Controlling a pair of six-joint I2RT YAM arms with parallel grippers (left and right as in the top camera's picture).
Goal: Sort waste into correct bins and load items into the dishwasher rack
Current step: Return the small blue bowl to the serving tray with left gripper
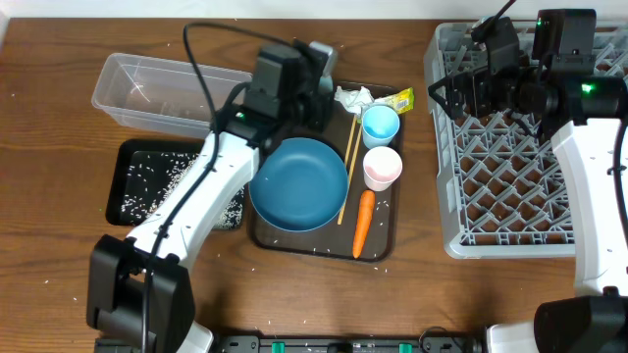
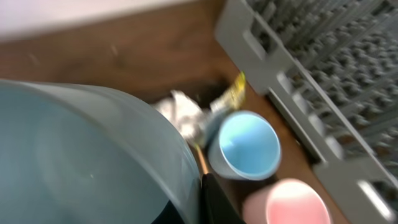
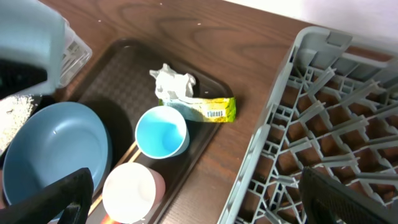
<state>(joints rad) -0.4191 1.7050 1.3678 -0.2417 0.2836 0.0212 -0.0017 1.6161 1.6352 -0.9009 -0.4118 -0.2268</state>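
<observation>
the left arm is reaching across the table (image 1: 59,245) to the far end of the dark brown serving tray (image 1: 385,235). its left end effector (image 1: 310,71) is pressed together and pinching the small light-blue bowl (image 2: 93,155). the bowl is hanging tilted above the tray's far left corner, and from the left wrist it is filling most of the view. i cannot tell just where on the rim the fingers are biting.

the right end effector (image 3: 202,202) is hovering over the far-left corner of the dishwasher rack (image 1: 510,201) with its fingers (image 3: 56,196) spread wide and nothing between them. the rack is sitting on the right of the table, just beside the serving tray.

on the serving tray the large blue round dish (image 1: 299,183) is lying at the left. the wooden chopsticks (image 1: 347,172) are lying along its right edge. right of them the light-blue cup (image 1: 381,125) is standing mouth up, with the pale pink cup (image 1: 382,168) just in front of it. the orange carrot (image 1: 362,223) is lying beyond the pink cup, towards the tray's near end. the crumpled white tissue (image 1: 353,98) and the yellow-green plastic wrapper (image 1: 395,99) are lying side by side at the far end, behind the blue cup.

to the left, the clear plastic tub (image 1: 157,88) is standing at the back with the shallow black tray (image 1: 147,181) in front of it. white rice grains (image 1: 162,176) are scattered in the black tray, and some are lying loose on the table around it.
</observation>
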